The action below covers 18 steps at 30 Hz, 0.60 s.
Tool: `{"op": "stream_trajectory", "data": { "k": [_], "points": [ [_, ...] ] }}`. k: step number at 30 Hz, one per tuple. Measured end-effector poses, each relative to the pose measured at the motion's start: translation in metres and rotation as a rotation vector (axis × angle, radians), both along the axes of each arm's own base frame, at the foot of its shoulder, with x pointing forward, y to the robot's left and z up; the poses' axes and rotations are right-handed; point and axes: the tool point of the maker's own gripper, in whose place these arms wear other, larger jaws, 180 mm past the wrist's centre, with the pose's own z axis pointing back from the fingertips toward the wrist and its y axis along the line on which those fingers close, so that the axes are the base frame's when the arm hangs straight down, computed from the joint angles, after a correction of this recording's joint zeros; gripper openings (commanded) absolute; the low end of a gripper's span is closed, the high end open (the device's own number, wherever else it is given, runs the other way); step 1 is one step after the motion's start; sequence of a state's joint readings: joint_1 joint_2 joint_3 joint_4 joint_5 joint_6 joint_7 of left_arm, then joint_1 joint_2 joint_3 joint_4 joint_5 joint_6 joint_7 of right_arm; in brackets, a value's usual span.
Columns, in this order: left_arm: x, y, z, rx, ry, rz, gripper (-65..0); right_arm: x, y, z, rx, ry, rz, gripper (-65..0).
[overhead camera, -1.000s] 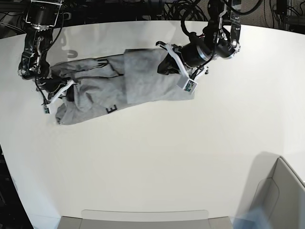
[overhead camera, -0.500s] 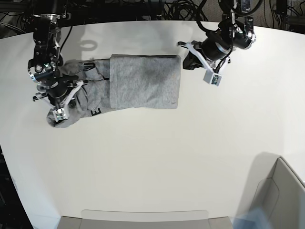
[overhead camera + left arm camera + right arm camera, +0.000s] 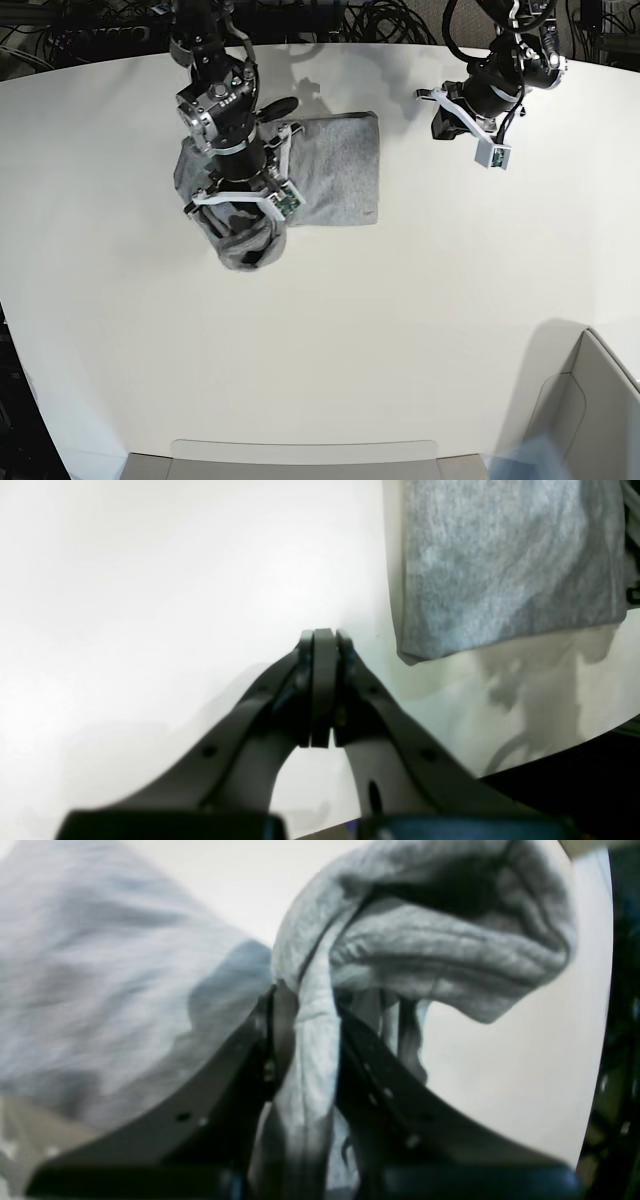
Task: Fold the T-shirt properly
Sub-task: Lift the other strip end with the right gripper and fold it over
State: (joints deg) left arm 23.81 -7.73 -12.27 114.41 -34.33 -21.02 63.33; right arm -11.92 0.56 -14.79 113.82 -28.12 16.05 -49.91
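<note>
A light heather-grey cotton T-shirt (image 3: 335, 170) lies partly folded on a broad white table (image 3: 380, 330), towards its far side. One half rests flat as a neat rectangle. The other half is bunched and lifted in the right gripper (image 3: 305, 1040), whose black jaws pinch a thick gathered fold of the cloth; loose fabric droops in a soft roll around them. Seen from the base camera, that arm stands over the shirt's end. The left gripper (image 3: 322, 645) hangs above bare table, just beside the flat rectangle's corner, its jaws pressed together and holding nothing.

The cloth looks light, limp and unslippery. It will likely sag and crease wherever it is unsupported, so a hold near an edge or corner, through all layers, seems best for laying the bunched half down smoothly.
</note>
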Motion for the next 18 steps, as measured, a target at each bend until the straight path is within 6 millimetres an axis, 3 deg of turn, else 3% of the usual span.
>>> {"op": "stream_trajectory", "data": {
  "k": [3,12,18],
  "points": [
    [0.0,0.0,0.0,-0.001,0.0,0.001,-65.0,-0.001,0.019,0.003,-0.004,-0.014,0.031,-65.0],
    [0.0,-0.002,0.0,-0.003,0.0,-0.004,-65.0,-0.01,0.057,-0.028,-0.029,0.057,0.119,-65.0],
    [0.0,-0.002,-0.001,-0.005,0.003,-0.003,-65.0,-0.011,0.071,-0.048,-0.049,0.079,0.111,-64.1]
  ]
}}
